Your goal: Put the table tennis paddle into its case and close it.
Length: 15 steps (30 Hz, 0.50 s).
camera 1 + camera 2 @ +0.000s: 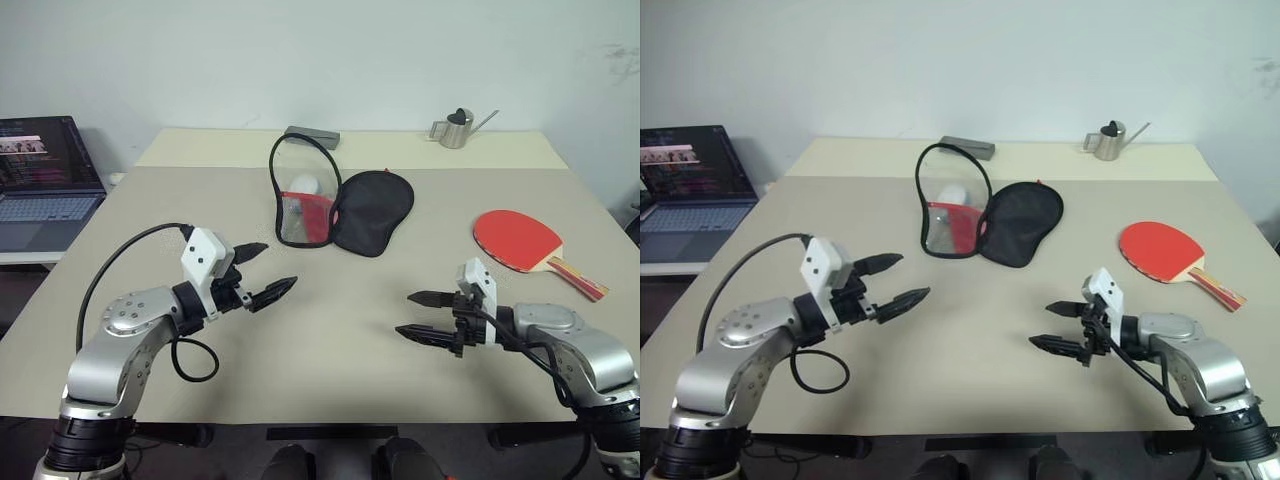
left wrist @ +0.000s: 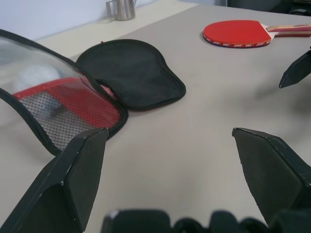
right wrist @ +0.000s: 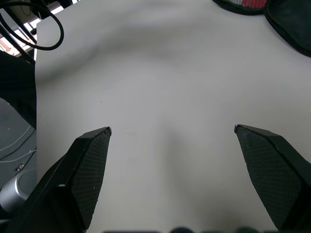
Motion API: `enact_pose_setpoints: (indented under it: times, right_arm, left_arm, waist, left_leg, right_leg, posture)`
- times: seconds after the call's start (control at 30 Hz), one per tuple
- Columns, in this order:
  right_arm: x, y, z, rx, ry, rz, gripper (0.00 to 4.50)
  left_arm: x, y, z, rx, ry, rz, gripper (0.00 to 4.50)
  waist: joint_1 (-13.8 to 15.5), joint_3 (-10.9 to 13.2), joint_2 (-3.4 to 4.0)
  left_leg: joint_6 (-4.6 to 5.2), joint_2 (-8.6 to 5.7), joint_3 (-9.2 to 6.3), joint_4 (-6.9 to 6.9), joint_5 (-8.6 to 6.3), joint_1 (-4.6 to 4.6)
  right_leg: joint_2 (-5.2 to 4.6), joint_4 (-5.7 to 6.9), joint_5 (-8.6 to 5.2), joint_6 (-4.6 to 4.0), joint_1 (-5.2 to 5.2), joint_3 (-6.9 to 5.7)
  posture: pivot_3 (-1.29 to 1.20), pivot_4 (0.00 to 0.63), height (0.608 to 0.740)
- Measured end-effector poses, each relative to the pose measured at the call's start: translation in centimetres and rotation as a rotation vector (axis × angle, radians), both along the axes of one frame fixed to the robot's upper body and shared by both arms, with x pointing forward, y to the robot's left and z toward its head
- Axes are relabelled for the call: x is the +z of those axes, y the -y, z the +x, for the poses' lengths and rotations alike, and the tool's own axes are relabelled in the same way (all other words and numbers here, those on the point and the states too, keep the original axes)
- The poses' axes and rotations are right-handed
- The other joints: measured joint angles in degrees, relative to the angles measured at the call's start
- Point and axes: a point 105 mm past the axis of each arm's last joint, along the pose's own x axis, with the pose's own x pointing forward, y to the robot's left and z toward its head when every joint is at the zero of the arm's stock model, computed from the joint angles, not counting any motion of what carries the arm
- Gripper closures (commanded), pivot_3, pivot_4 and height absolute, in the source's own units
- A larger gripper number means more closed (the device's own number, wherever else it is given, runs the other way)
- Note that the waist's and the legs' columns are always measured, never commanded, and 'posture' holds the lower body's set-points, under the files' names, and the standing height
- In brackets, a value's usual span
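Item 1, case (image 1: pixel 345 208): lies at 12 o'clock from your grippers, mid-table. It is unzipped and spread, the clear half with the red mesh pocket standing up at its 9 o'clock, the black half flat at 3 o'clock. Laid open like this, its mouth is ready to take the paddle. A white ball (image 1: pixel 304 185) sits behind the clear panel; whether inside or beyond it, you cannot tell.

Item 2, paddle (image 1: pixel 520 241): flat on the table at 2 o'clock, well apart from the case, red face up, handle pointing toward 4 o'clock. The handle nearest your right arm likely suits a right-hand pickup.

Item 3, left gripper (image 1: pixel 262 269): hovers above the table at 9 o'clock, jaws spread wide, holding nothing, aimed toward the case.

Item 4, right gripper (image 1: pixel 424 314): hovers at 3 o'clock, jaws wide apart, empty, near but short of the paddle.

Item 5, table (image 1: pixel 330 340): also carries a metal can (image 1: pixel 455 129) and a grey box (image 1: pixel 311 136) at the far edge.
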Motion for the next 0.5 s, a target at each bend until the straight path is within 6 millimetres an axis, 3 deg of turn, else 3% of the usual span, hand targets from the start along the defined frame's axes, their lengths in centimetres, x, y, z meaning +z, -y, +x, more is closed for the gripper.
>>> enact_pose_setpoints:
  times: [0.2,0.5]
  right_arm:
    - [0.12,0.4,-0.35,0.011,-0.014,-0.01,0.03]
    - [0.57,-0.35,-0.56,0.023,-0.011,0.035,0.03]
  left_arm:
    - [-1.06,0.71,0.19,-0.015,-0.023,-0.012,0.0]
    - [-0.34,0.55,0.4,-0.034,0.012,-0.007,0.0]
  waist:
    - [0.0,0.0,-0.01]
    - [0.0,0.0,-0.01]
  left_leg:
    - [0.0,0.0,-0.01,0.0,0.0,0.0]
    - [0.0,0.01,-0.01,0.0,0.0,0.0]
  right_leg:
    - [0.02,-0.01,0.0,0.0,0.01,0.0]
    - [0.02,-0.02,0.0,0.0,0.01,0.0]
  posture:
    - [0.0,0.15,0.74]
    - [0.0,0.15,0.74]
